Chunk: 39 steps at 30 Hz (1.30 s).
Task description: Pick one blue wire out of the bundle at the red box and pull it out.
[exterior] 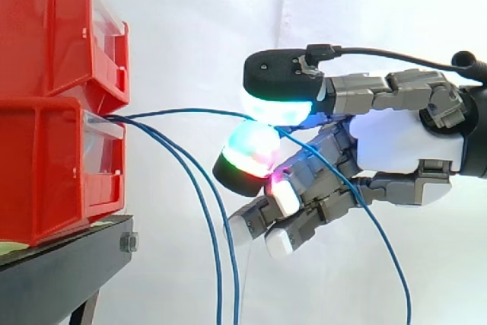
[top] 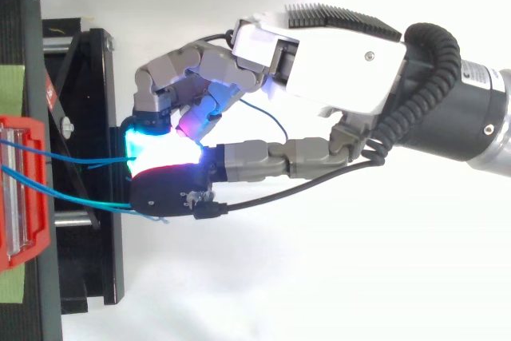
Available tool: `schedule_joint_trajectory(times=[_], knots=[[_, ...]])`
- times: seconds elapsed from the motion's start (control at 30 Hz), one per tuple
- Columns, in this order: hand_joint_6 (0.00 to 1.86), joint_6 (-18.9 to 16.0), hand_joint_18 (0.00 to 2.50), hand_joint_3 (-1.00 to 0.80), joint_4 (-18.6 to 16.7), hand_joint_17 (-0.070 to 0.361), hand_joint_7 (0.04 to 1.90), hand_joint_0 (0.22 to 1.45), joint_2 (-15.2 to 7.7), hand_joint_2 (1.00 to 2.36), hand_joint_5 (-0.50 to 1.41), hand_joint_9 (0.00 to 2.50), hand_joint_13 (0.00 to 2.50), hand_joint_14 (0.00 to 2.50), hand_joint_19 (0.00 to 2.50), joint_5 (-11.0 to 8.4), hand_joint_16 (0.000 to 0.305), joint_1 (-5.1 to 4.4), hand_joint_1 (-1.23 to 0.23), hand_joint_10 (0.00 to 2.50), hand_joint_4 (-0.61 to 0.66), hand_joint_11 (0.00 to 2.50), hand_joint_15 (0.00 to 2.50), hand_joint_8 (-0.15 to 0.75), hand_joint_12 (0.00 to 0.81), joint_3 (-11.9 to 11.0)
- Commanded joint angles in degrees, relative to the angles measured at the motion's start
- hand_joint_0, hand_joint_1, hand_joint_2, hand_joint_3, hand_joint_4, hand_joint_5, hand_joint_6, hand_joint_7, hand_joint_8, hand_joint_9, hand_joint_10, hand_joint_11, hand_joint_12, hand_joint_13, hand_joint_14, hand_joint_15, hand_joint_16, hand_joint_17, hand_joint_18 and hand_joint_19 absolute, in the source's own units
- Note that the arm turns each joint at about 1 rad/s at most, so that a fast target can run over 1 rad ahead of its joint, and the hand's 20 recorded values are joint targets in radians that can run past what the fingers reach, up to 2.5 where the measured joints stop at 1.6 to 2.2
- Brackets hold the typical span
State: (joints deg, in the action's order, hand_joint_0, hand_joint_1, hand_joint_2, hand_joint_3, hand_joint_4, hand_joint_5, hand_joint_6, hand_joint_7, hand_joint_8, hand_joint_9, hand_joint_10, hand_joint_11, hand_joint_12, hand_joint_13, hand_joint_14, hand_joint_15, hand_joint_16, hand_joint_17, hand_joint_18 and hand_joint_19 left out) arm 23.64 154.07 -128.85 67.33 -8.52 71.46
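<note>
Saw red bins (exterior: 46,150) stacked on a black stand (exterior: 53,279) at left. Found the hand (exterior: 403,142) to their right, apart from them, two glowing pads (exterior: 278,108) pinched on one blue wire (exterior: 190,110) running from the lower bin's front, then trailing down across the other fingers. Noted two more wires (exterior: 218,279) hanging between bins and hand.

Stacked bins (exterior: 46,104) right in front of the hand (exterior: 403,142)
They sit on the stand (exterior: 61,272); one wire (exterior: 190,110) runs from the lower bin into the hand's pinch, the other wires (exterior: 218,264) drop down between bins and hand.
</note>
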Motion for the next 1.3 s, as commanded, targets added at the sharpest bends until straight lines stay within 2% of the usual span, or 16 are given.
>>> schedule_joint_trajectory(times=[0.0,1.27], knots=[[0.91,0.00,0.67,-0.09,0.00,0.138,1.22,0.61,0.00,1.02,-0.15,0.94,0.67,0.01,0.38,-0.01,0.061,0.00,-0.75,0.02,0.21,0.74,0.35,0.399,0.465,0.00],[0.91,0.00,0.66,-0.09,0.00,0.138,1.22,0.61,0.00,1.02,-0.15,0.93,0.66,0.01,0.37,-0.01,0.061,-0.09,-0.76,0.02,0.19,0.73,0.35,0.394,0.465,0.00]])
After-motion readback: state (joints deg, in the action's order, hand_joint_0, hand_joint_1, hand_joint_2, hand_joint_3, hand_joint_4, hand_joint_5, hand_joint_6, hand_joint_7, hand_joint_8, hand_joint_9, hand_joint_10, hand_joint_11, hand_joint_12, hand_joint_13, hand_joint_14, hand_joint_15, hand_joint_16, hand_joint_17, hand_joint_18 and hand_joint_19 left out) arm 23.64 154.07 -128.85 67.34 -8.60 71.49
